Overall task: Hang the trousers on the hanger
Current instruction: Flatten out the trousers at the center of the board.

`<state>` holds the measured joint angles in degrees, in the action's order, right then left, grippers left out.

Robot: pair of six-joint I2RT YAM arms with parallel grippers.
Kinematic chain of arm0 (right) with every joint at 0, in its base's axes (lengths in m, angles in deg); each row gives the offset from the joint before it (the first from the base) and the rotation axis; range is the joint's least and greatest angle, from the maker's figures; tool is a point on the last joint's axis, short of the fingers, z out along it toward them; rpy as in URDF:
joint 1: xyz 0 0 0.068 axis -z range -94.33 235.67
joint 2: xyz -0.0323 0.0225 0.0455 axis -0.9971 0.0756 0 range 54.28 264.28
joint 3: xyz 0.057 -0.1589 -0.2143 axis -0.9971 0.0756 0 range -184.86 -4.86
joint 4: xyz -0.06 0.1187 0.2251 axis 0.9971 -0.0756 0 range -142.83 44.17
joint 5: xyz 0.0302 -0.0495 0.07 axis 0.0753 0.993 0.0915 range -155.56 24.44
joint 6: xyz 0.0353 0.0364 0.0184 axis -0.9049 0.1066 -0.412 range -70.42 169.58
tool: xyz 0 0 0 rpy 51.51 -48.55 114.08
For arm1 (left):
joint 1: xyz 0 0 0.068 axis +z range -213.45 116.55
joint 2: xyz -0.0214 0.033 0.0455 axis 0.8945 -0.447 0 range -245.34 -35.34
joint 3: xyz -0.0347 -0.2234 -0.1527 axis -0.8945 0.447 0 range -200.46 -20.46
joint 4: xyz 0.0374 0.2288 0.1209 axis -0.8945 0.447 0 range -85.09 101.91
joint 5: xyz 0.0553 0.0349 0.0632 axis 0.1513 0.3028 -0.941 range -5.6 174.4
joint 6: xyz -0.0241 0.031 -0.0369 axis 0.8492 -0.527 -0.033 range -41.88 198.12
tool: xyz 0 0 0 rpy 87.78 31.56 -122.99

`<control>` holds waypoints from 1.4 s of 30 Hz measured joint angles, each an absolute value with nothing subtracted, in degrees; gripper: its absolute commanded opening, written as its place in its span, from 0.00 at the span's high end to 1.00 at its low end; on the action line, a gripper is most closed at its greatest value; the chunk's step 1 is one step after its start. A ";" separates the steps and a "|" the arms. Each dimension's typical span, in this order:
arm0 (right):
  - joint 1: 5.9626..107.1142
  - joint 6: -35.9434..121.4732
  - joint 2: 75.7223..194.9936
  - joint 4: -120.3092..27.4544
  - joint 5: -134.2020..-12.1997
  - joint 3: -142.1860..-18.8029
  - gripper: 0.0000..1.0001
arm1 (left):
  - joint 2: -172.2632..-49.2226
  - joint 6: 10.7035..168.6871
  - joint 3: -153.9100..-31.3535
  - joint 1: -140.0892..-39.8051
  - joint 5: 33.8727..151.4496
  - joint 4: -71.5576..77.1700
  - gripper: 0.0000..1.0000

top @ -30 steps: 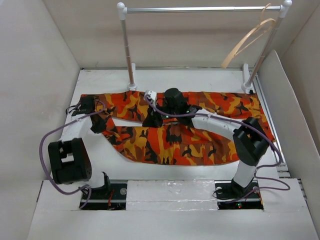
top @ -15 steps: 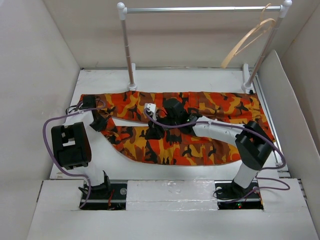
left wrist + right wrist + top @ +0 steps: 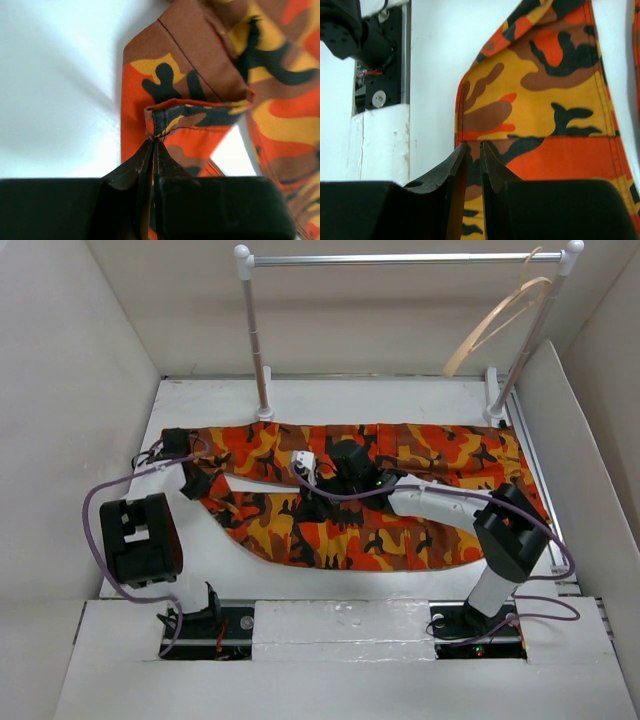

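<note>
Trousers [image 3: 420,445] laid flat across the white table [image 3: 400,400], left gripper [image 3: 152,145] pinched tight on a folded hem at their left end, right gripper [image 3: 472,147] closed and empty above the cloth, the hanger [image 3: 497,322] hung on the rail [image 3: 400,258], well apart from the trousers.

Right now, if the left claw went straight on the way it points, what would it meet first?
The trousers: the left claw is shut on a folded hem, and more of the same cloth lies directly ahead. Beyond that comes the white table, though depth is hard to judge.
</note>
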<state>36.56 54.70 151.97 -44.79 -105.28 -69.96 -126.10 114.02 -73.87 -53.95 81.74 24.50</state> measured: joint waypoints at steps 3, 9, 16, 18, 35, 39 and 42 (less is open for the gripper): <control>36.56 55.38 150.44 -47.24 -104.91 -68.41 0.75 | -119.72 114.23 -73.87 -53.95 80.56 26.67 1.00; 38.22 56.72 140.84 -54.28 -98.62 -63.47 0.54 | -101.81 115.39 -77.21 -53.95 76.35 33.18 1.00; 55.23 51.54 122.70 -63.31 -87.71 -55.60 0.41 | -86.38 116.31 -83.71 -53.95 72.70 41.05 1.00; 62.55 49.20 118.63 -66.32 -85.05 -53.35 0.43 | -83.39 116.62 -85.37 -54.43 72.15 43.35 1.00; 107.75 46.86 123.88 -84.62 -71.28 -58.66 0.58 | -89.77 116.86 -63.49 -58.32 83.43 36.94 0.66; 116.39 45.79 126.70 -83.63 -71.28 -58.27 0.54 | -93.90 118.17 -63.33 -57.71 85.74 32.61 0.66; 120.65 44.91 129.37 -81.93 -70.27 -58.27 0.51 | -95.06 119.28 -63.33 -57.71 87.41 29.34 0.66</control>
<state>120.65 44.91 129.37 -81.93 -70.27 -58.27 -95.06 119.28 -63.33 -57.71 87.41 29.34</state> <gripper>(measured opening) 0.472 0.338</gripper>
